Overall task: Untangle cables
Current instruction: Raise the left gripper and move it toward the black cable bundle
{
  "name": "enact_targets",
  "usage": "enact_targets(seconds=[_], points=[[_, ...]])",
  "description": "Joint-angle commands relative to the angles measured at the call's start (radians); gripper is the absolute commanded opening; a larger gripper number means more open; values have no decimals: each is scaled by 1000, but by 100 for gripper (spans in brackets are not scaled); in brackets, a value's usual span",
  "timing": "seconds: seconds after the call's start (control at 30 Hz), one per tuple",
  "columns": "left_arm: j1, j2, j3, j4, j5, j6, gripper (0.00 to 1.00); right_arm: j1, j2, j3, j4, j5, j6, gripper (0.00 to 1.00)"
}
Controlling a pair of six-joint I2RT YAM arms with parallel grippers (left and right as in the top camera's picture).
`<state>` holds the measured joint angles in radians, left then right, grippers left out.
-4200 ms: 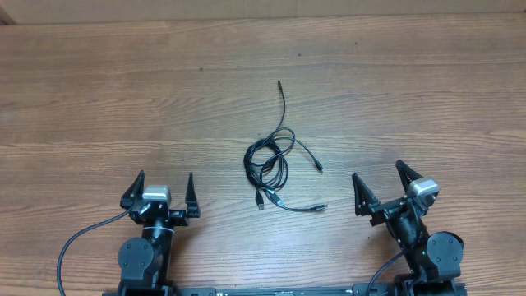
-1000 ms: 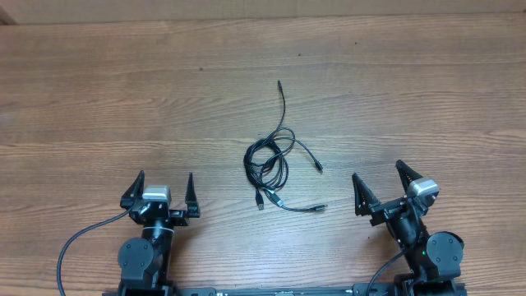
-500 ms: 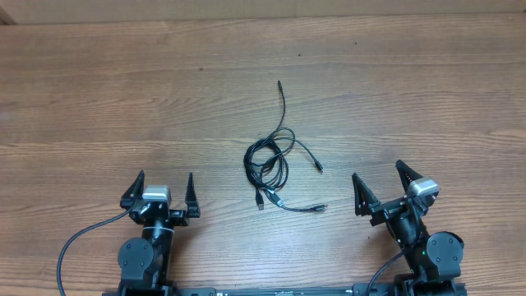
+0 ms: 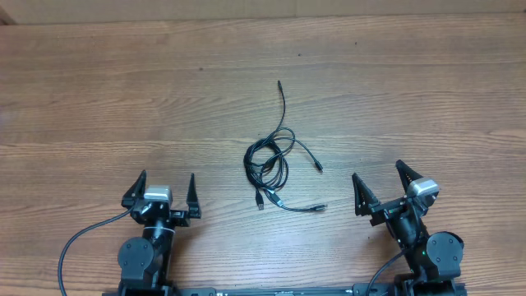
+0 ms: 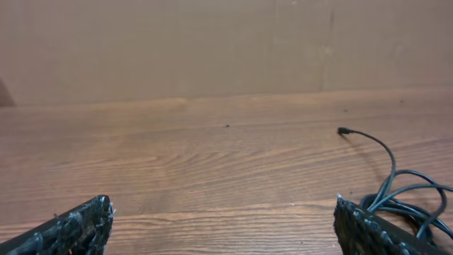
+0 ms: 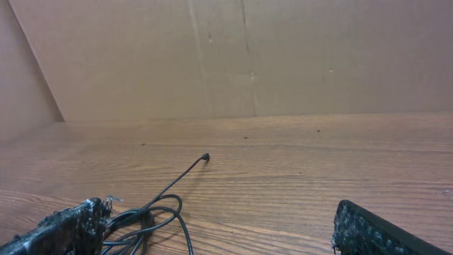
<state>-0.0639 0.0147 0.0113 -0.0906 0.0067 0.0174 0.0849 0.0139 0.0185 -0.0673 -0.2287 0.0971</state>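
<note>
The cables (image 4: 269,164) lay bunched at the centre of the worktop (image 4: 99,99). We noted the left end effector (image 4: 165,177) and right end effector (image 4: 378,170) wide and empty near the near edge. We judged it best to grip one free plug end (image 4: 279,83) and draw it outward slowly.

Left wrist view: cables (image 5: 391,177) run off the right edge, partly behind the right-hand finger. Right wrist view: same cables cut by the near edge. Overhead: their crossings too small to sort.
</note>
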Motion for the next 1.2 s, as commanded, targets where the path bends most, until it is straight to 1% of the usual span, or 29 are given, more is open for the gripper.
enact_targets(seconds=[0.0, 0.13, 0.23, 0.37, 0.47, 0.57, 0.77, 0.93, 1.17], points=[[-1, -9, 28, -55, 73, 70, 100, -2, -10, -10, 5, 7, 4, 100], [-1, -9, 106, -212, 67, 132, 99, -2, -10, -10, 5, 7, 4, 100], [-1, -8, 161, -284, 54, 144, 100, -2, -10, -10, 5, 7, 4, 100], [-1, 6, 214, -335, 53, 143, 100, -2, -10, -10, 5, 7, 4, 100], [-1, 53, 240, -353, 49, 143, 99, -2, -10, -10, 5, 7, 4, 100], [-1, 140, 274, -378, 40, 143, 99, -2, -10, -10, 5, 7, 4, 100], [-1, 412, 411, -430, 21, 144, 99, -2, -10, -10, 5, 7, 4, 100], [-1, 679, 586, -509, 12, 143, 100, -2, -10, -10, 5, 7, 4, 100], [-2, 975, 819, -659, 13, 132, 100, -2, -10, -10, 5, 7, 4, 100]])
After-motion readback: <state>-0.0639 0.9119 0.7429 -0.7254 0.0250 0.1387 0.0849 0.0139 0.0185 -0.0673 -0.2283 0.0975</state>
